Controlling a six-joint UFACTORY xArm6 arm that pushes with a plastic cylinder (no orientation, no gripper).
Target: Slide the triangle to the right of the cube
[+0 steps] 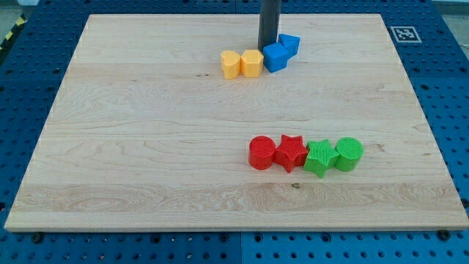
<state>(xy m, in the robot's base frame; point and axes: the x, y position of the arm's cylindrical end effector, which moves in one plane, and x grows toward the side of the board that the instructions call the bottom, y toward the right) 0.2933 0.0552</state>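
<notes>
My tip touches the blue cube at its eleven o'clock. The blue triangle sits at the cube's one o'clock, touching it. Two yellow blocks lie at its nine o'clock.

Board — pale wood, faint grain lines. Surround blue, dotted with holes; a black-and-white tag at the view's top right. Rod dark grey, my tip likewise. Two yellow blocks. Blue cube, blue triangle. Red cylinder, red star, green star, green cylinder — all smooth-sided.
</notes>
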